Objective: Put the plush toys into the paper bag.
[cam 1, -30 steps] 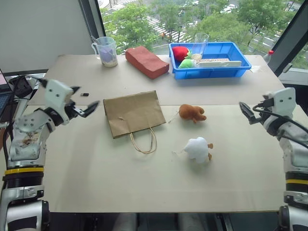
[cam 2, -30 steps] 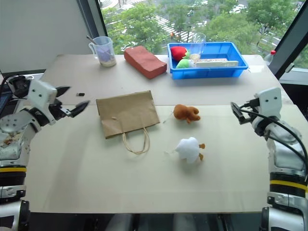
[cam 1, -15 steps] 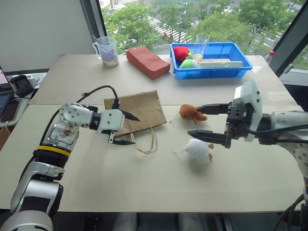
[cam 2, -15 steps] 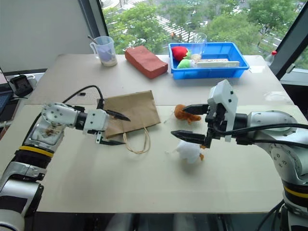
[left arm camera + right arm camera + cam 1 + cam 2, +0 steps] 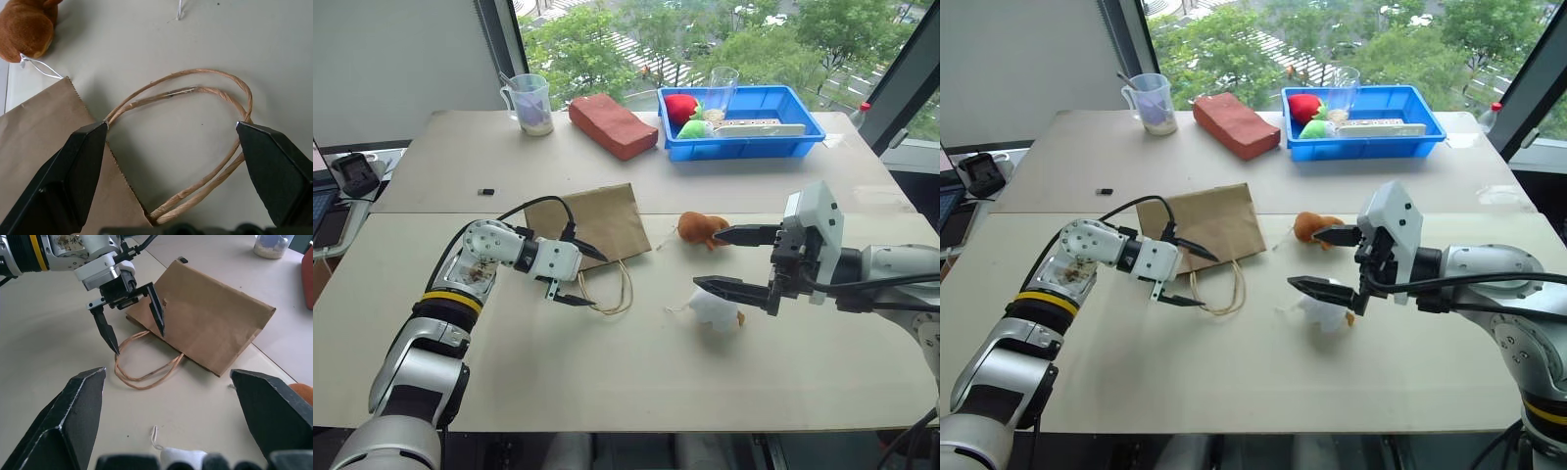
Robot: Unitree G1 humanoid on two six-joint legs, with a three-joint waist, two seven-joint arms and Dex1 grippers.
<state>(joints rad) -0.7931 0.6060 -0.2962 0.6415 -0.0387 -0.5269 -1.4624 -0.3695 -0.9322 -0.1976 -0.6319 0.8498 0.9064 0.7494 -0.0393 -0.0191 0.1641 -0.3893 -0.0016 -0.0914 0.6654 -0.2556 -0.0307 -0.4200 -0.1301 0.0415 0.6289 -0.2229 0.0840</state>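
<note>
The paper bag [image 5: 587, 227] lies flat in the middle of the tabletop [image 5: 607, 372], and the left hand [image 5: 579, 276] is wide at its handles [image 5: 607, 289]. It should lift the top edge only. The right hand [image 5: 729, 259], wide and empty, hangs above the white plush toy [image 5: 713, 305], near the brown plush toy [image 5: 697, 227].

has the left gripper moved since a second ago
Yes. The left gripper has swung in from the table's left edge toward the middle, and now hangs open over the paper bag at its cord handles, which have stayed put.
</note>
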